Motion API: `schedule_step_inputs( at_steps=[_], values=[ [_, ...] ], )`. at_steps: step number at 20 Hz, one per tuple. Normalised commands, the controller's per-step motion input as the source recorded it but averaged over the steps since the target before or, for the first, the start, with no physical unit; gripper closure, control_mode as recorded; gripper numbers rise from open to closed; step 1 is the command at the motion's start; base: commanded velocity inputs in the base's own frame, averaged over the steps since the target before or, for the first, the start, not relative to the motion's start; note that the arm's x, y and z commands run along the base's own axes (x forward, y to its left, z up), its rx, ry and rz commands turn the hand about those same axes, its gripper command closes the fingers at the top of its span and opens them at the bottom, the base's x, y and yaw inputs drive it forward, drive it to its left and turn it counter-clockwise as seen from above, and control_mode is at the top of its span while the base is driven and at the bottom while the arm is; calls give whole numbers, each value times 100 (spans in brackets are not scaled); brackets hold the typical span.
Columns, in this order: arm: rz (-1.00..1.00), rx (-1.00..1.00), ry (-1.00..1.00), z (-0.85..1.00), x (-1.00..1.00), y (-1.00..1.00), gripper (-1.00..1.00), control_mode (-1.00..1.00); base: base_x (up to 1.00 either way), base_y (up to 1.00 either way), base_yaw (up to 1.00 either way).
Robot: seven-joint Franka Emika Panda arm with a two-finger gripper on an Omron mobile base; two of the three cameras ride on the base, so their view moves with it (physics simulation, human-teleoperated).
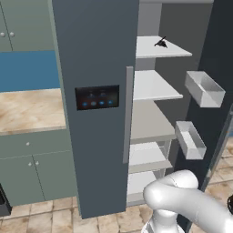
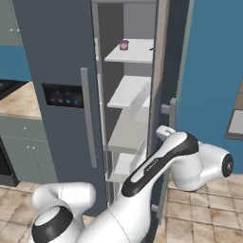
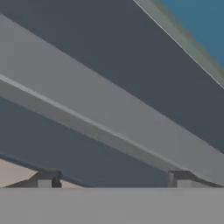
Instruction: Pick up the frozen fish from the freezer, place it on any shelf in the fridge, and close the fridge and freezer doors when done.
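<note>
The claw has its two dark fingertips set wide apart with nothing between them, hanging just in front of a long grey door handle that runs slantwise across the hand view against a dark slate panel. From the right base view the white arm reaches up beside the edge of the open fridge door, its hand up against that door near a small grey handle end.

The fridge stands open, with light grey shelves stacked one under another. The frozen fish lies on the top shelf, a tiny black spiky shape near the back. On that same shelf in the right base view sits a small purple-pink item toward the back, a little left of centre. Two clear bins hang on the inside of the open door. The freezer door is shut, its black blue-lit panel facing out, with a tan counter to its left.
</note>
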Motion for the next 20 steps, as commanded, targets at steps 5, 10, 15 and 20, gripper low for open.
schedule_step_inputs(
  at_steps=[5, 10, 15, 20],
  values=[
    [0, 26, 0, 0, 45, 93, -100, -100, 0, 0, 0],
    [-4, 27, 0, 0, 54, 92, -100, -100, 0, 0, 0],
    [-14, 26, 0, 4, 65, 75, -100, -100, 0, 0, 0],
    [-19, 21, 0, 14, 69, 60, -100, -100, 0, 0, 0]
  ],
)
